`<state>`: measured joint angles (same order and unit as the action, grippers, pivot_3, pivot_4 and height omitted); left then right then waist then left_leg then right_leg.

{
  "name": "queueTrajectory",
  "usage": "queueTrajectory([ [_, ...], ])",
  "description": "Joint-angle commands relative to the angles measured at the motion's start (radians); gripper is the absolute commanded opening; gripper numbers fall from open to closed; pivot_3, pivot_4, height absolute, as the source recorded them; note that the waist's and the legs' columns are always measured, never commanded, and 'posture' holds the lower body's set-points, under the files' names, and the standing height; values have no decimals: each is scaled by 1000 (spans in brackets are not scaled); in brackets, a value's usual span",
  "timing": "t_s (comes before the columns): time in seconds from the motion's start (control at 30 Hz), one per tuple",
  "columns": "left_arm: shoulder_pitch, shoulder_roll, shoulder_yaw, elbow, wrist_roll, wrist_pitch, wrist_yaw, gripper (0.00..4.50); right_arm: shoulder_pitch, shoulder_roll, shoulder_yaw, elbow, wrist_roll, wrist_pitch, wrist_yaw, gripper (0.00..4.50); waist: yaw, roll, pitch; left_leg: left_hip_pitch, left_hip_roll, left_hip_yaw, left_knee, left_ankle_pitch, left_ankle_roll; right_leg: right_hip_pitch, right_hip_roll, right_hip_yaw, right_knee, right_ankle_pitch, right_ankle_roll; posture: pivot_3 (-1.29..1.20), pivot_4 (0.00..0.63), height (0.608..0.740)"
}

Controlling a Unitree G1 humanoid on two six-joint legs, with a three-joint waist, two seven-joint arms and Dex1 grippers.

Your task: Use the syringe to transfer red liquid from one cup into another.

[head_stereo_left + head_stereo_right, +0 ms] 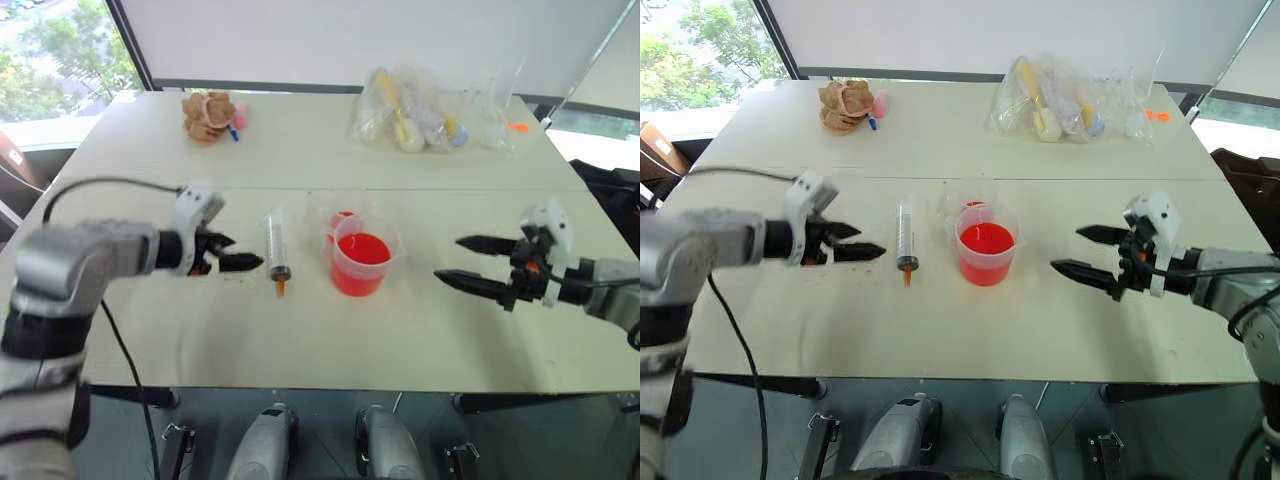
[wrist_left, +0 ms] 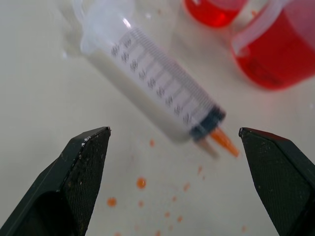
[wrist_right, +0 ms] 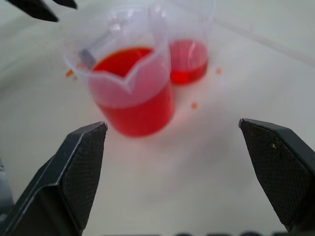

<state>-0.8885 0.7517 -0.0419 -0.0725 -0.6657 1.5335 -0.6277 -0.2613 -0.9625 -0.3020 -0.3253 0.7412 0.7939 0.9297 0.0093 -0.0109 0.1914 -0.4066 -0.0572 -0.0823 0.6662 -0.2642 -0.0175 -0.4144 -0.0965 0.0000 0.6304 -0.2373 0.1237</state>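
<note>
Left wrist view: syringe [image 2: 157, 96] lies flat on the surface [image 1: 200, 330], beside the larger cup [image 1: 362, 264] — left gripper [image 1: 228, 252] wide, empty, near it. Right gripper [image 1: 475, 264] wide, empty. Recommended: straddle the barrel mid-length, clear of the plunger — close squarely.

The syringe [image 2: 157, 96] and both cups [image 3: 129, 83] are clear, glossy plastic. The table [image 1: 400, 330] is smooth and matt. The gripper fingers [image 2: 83, 172] are black with finely textured pads.
</note>
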Motion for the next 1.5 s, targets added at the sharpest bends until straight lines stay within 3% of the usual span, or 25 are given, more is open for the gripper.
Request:
queueTrajectory([
  [0.03,-181,-60,-49,274,-15,81,80,4390,-84,-13,2,-13,10,-34,23,4500,-6,0,0,0,0,0,0,0,0,0,0,0,0,0,0,0,150,737],
  [0.23,-435,-210,-84,720,96,81,239,4390,-197,3,55,-59,2,-67,26,4500,-23,0,0,-2,0,0,-2,0,-1,-5,0,1,1,-1,1,0,150,737],
  [0.37,-461,-330,-100,820,206,47,294,4390,-234,40,80,-120,15,-77,-4,4500,-19,0,0,-3,0,1,-2,1,-1,-6,-1,1,1,-1,1,0,150,737],
  [0.47,-471,-400,-44,943,274,-30,356,4390,-230,59,83,-156,22,-75,-24,4500,-18,-1,1,-4,0,1,-2,1,-1,-6,-1,2,1,-1,1,0,150,737],
  [0.73,-503,-488,75,1130,366,-234,457,4390,-201,50,77,-197,37,-71,-25,4500,-15,-1,0,-3,0,1,-2,1,-3,-6,-2,2,2,0,1,0,150,737],
  [0.77,-507,-495,80,1138,374,-242,454,4150,-202,49,78,-195,37,-71,-24,4500,-13,-1,0,-3,0,1,-2,1,-3,-6,-2,2,2,0,1,0,150,737],
  [0.83,-513,-504,92,1149,385,-239,455,3535,-200,44,78,-193,40,-71,-15,4500,-11,-1,0,-3,0,1,-2,1,-3,-6,-2,2,2,0,2,0,150,737],
  [0.97,-510,-507,115,1149,399,-216,447,1620,-194,28,83,-189,46,-71,16,4500,2,-1,0,-3,0,1,-2,1,-3,-6,-2,2,2,0,2,0,150,737],
  [1.0,-509,-507,122,1147,403,-213,447,1446,-194,27,86,-189,48,-70,22,4500,3,-1,0,-3,-1,1,-2,1,-3,-6,-2,2,2,0,2,0,150,737],
  [1.27,-526,-481,139,1038,380,-171,364,1444,-191,11,90,-186,82,-34,65,4500,2,-1,0,-3,-1,1,-2,1,-3,-6,-2,2,2,0,2,0,150,737],
  [1.4,-508,-436,84,831,372,-184,283,1444,-198,5,65,-141,52,-54,46,4500,0,-2,1,-5,0,1,-2,1,-3,-8,-2,2,2,0,2,0,150,737],
  [1.5,-462,-355,3,585,380,-299,166,1444,-196,-1,20,-92,49,-56,25,4500,-3,-2,1,-5,0,2,-3,4,-7,-9,-2,3,2,0,2,0,150,737],
])
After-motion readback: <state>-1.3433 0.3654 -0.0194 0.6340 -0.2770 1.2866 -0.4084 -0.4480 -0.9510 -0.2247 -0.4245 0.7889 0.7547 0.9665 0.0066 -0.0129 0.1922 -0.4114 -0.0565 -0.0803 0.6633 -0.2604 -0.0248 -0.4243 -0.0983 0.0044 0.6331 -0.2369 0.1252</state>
